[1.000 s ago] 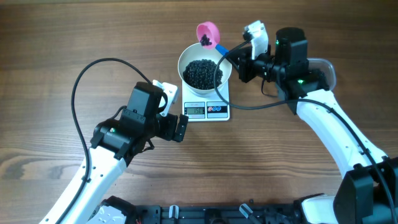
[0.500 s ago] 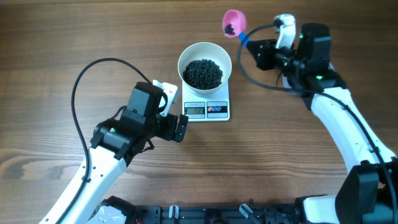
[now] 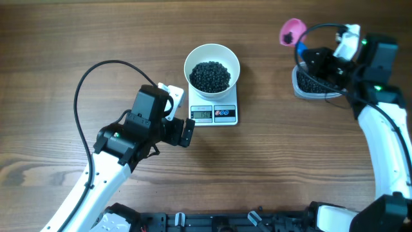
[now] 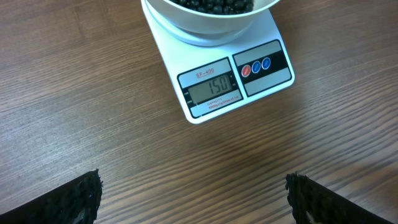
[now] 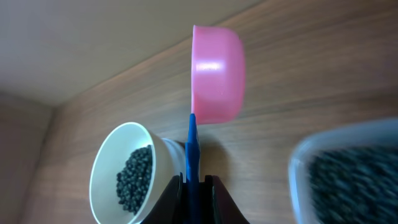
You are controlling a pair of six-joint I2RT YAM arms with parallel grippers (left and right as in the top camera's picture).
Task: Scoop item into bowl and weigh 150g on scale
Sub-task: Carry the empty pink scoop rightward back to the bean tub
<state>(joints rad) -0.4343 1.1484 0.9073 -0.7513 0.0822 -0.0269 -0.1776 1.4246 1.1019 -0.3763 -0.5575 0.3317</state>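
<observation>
Beads (image 3: 210,75) in bowl (image 3: 212,51) on scale (image 3: 226,115). Right gripper (image 5: 194,190) clamped on blue handle (image 5: 191,146) of pink scoop (image 5: 216,74), by tub (image 3: 301,87). Left gripper (image 3: 188,133) wide apart, empty, near scale. Display (image 4: 213,88) reads 150 in left wrist view and overhead

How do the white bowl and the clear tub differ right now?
The bowl is round and opaque white; the tub is clear plastic and rounded-rectangular. The bowl sits on the scale mid-table; the tub rests directly on the table, over on the right side. Both hold black beads.
</observation>
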